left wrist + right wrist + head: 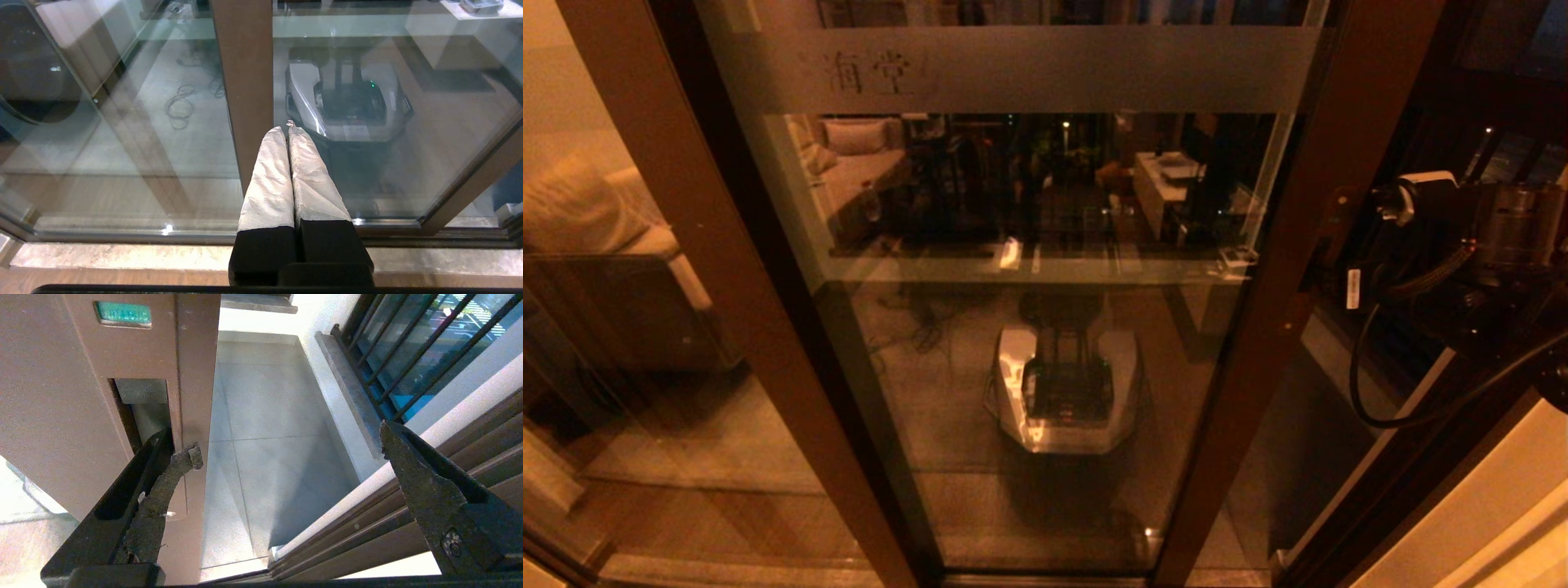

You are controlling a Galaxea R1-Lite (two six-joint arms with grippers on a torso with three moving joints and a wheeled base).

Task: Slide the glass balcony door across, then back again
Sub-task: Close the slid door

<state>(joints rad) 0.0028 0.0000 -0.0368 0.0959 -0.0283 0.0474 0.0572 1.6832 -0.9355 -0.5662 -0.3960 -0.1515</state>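
Observation:
The glass balcony door (1045,327) fills the head view: clear glass in a dark reddish-brown frame, with a frosted band (1045,69) across the top. My right arm (1462,237) reaches to its right stile. In the right wrist view, my right gripper (290,437) is open, and one finger (163,486) is hooked into the recessed handle slot (143,408) of the stile (81,396). The other finger stands far off in the gap beside the door's edge. My left gripper (288,130) is shut on nothing, its white-wrapped tips close to the other stile (245,81).
Past the door's edge lie grey balcony floor tiles (265,416) and a black-barred railing (408,347). The brown grooved side frame (388,522) stands close to my right gripper. A sofa (588,212) shows at the left. My own base is mirrored in the glass (1066,392).

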